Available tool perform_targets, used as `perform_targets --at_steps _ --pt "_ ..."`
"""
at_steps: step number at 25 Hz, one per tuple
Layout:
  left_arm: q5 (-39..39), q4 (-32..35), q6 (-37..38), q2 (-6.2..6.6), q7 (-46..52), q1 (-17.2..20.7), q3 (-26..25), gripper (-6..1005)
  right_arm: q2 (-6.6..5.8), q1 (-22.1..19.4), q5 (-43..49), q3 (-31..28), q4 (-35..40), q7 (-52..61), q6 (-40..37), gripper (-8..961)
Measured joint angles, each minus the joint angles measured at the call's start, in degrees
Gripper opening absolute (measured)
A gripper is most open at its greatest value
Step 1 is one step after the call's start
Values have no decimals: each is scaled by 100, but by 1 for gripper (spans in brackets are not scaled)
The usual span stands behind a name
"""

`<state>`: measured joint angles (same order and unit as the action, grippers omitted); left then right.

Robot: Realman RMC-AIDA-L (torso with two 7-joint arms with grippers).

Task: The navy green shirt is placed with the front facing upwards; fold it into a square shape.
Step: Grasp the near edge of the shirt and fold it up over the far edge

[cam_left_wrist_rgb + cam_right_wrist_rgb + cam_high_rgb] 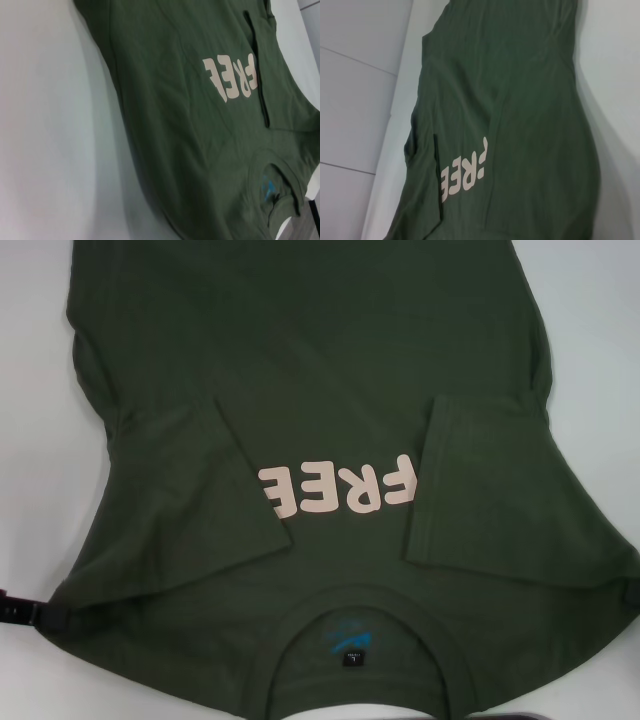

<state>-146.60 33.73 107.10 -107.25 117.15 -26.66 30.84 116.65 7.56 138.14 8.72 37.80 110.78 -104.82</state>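
The navy green shirt [330, 370] lies front up on the white table [40, 440], with its ribbed collar [365, 612] and black tag [355, 658] nearest me. Both sleeves [200, 500] [470, 490] are folded inward over the front and cover the ends of the cream "FREE!" lettering [340, 488]. A black part of my left gripper [25, 612] shows at the shirt's left shoulder edge. A sliver of my right gripper [632, 592] shows at the right shoulder edge. The shirt also shows in the left wrist view [190, 150] and the right wrist view [520, 100].
White table shows on both sides of the shirt [45, 125] [615, 75]. The table's edge and grey floor tiles [355, 75] show in the right wrist view. The shirt's hem runs beyond the far edge of the head view.
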Motion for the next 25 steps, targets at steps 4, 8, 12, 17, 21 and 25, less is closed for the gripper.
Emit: perform_targets --at_steps 4,8,12,17,21,25 --pt "-25 1 -22 9 -14 -33 6 45 48 -107 9 -121 0 -95 -11 43" --pt "-33 13 -26 20 -23 -40 9 45 58 -127 9 -153 0 -106 -15 43" --pt "5 20 -72 16 -26 -61 -85 46 51 -11 -3 -167 -1 -107 -19 43" --pt "40 19 -53 -11 -30 -254 -594 47 -47 271 -32 -270 -1 -111 6 43" --pt "291 2 -72 -12 -36 -497 -845 48 -121 667 -37 -276 0 -77 39 43" --pt "577 -35 -300 6 -18 -829 -876 48 -186 1086 -36 -250 3 58 209 43"
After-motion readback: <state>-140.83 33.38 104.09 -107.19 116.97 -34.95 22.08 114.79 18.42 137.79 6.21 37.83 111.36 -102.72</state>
